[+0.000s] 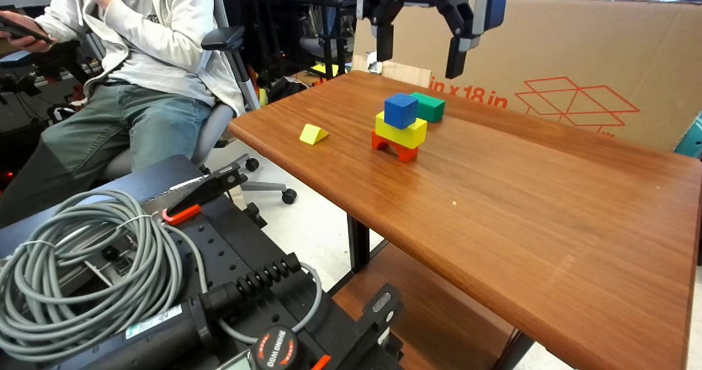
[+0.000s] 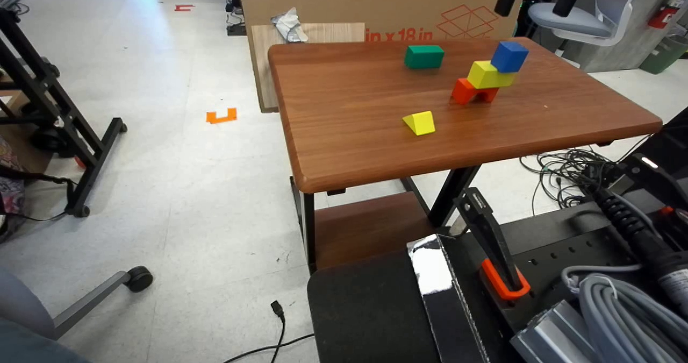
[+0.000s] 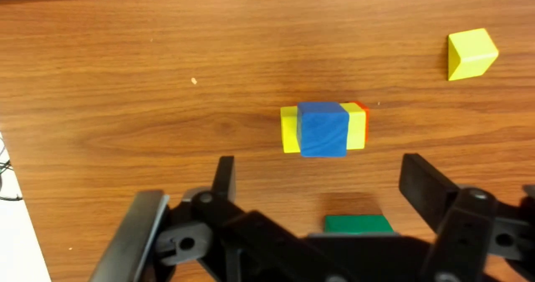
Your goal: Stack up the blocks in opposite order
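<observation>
Three blocks stand stacked on the table. A red arch-shaped block [image 1: 406, 153] is at the bottom, a yellow oblong block [image 1: 403, 134] lies on it, and a blue cube [image 1: 400, 111] sits on top. The stack shows in both exterior views, with its blue cube [image 2: 509, 56] at the top. A green block [image 2: 424, 57] lies apart on the table; in the wrist view the gripper's body partly hides the green block [image 3: 357, 223]. My gripper [image 1: 420, 57] is open and empty, above the table and higher than the stack. Its fingers [image 3: 322, 177] are apart in the wrist view.
A small yellow wedge [image 2: 421, 122] lies on the wooden table [image 2: 349, 137], away from the stack. A large cardboard box [image 1: 548, 57] stands behind the table's far edge. A black cart with coiled cable [image 1: 98, 271] stands on the near side. A person sits beside the table.
</observation>
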Available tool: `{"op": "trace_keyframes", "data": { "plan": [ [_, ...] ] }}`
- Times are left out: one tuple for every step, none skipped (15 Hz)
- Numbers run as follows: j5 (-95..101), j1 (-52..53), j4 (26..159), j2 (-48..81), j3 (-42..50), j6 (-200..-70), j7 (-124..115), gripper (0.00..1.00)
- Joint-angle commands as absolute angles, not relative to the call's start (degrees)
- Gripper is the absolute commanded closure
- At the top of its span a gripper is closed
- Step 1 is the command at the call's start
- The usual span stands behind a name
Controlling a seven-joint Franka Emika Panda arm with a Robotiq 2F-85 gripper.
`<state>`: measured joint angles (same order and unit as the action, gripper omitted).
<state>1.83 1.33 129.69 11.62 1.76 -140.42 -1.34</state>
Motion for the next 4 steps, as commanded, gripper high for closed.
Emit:
{"op": "trace_keyframes", "data": {
  "plan": [
    [1.9, 0.8, 129.7, 11.0, 1.3, -139.8, -1.2, 0.0],
    [1.9, 0.8, 129.7, 10.9, 1.3, -139.8, -1.2, 0.0],
    [1.9, 0.8, 129.7, 11.2, 1.3, -139.9, -1.3, 0.0],
    [1.9, 0.8, 129.7, 11.3, 1.3, -139.9, -1.3, 0.0]
  ]
}}
